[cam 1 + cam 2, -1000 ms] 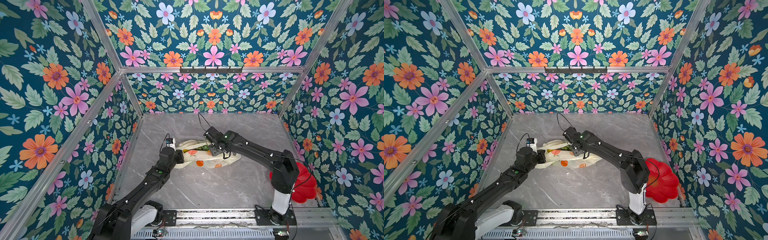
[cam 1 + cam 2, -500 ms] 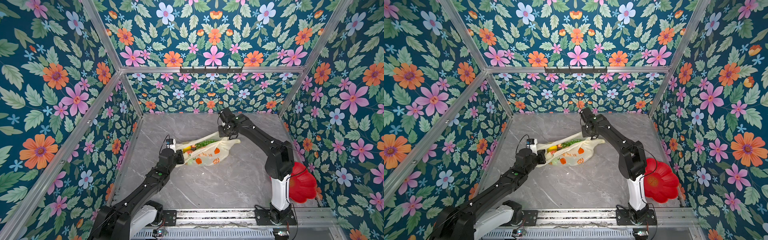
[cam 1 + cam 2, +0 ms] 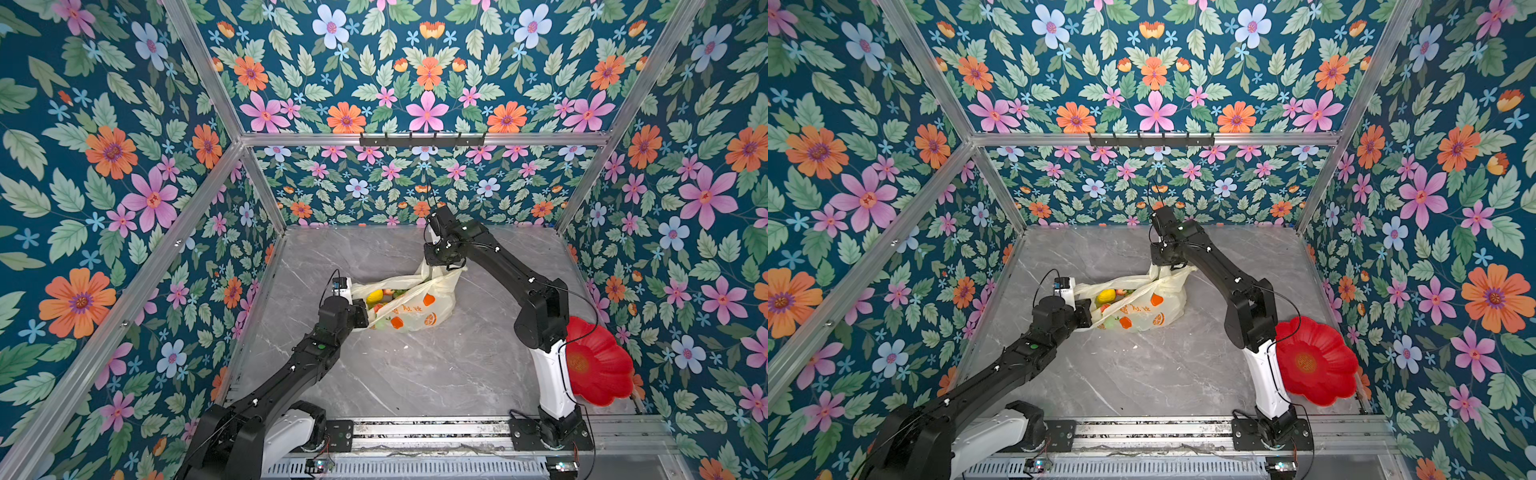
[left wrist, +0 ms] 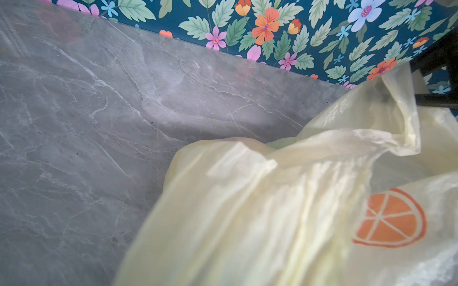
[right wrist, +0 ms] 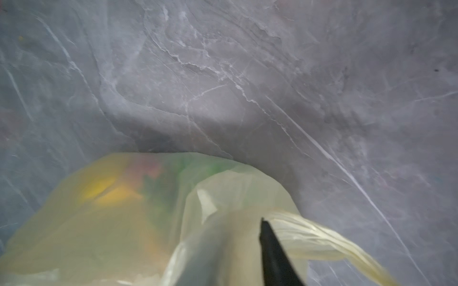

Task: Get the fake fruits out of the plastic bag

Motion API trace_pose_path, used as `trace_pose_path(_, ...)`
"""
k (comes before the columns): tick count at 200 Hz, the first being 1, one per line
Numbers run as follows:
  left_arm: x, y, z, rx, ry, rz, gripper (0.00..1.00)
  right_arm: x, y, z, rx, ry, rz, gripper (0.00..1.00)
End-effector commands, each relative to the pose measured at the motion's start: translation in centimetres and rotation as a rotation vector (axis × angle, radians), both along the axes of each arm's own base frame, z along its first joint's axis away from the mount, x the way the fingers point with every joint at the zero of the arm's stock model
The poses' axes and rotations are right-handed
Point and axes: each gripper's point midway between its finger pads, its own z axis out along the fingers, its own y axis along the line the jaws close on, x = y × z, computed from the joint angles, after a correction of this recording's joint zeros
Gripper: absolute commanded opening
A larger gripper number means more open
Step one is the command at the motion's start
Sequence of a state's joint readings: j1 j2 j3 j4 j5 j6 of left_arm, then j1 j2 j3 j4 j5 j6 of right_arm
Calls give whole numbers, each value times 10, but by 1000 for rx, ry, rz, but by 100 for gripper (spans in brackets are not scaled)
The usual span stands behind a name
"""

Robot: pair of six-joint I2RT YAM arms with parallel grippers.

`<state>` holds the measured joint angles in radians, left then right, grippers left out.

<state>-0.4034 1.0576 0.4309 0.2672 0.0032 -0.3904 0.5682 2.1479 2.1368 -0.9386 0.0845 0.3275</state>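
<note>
The plastic bag (image 3: 419, 309) (image 3: 1144, 309), pale yellow with orange prints, lies mid-table with its mouth stretched between my grippers. Inside it lie the fake fruits: a yellow lemon (image 3: 375, 296) (image 3: 1106, 296), with red and green ones beside it, showing blurred through the film (image 5: 106, 190). My left gripper (image 3: 360, 311) (image 3: 1086, 311) is shut on the bag's left rim; its wrist view has bag plastic (image 4: 260, 210) at the lower right. My right gripper (image 3: 442, 266) (image 3: 1167, 268) hangs over the raised right end, jaws apart. One black finger (image 5: 272, 252) shows, with plastic and a twisted handle (image 5: 322, 237) draped round it.
A red flower-shaped dish (image 3: 598, 365) (image 3: 1316, 361) leans at the right wall behind my right arm's base. A black hook rail (image 3: 422, 139) runs along the back frame. Floral walls close in the grey marble table (image 3: 415, 374) on three sides.
My right gripper pulled the bag's right end up and back, then came a little down and left, and its jaws are parting again. The bag has bunched up shorter. The left gripper kept its hold.
</note>
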Motion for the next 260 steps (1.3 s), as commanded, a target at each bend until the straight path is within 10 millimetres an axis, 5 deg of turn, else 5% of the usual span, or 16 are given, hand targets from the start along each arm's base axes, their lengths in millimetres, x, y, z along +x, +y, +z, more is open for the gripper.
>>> trace_pose_path(1, 2, -5, 8, -22, -36, -25, 0, -16, -17, 21, -137, -57, -15, 59)
trace_pose_path(39, 3, -7, 8, -27, -32, -27, 0, -54, -20, 39, -263, -95, -40, 76)
trace_pose_path(113, 3, 2, 5, -11, -25, 19, 0, -97, -4, 3, -280, 12, -39, 79)
trace_pose_path(187, 6, 19, -5, 20, 17, 129, 0, -141, -18, -52, -238, 155, -72, 80)
trace_pose_path(214, 6, 28, -7, 21, 27, 183, 0, -137, -31, -67, -203, 166, -112, 66)
trace_pose_path(260, 5, 46, -14, -23, 43, 239, 0, -107, -50, -67, 132, 160, -210, 18)
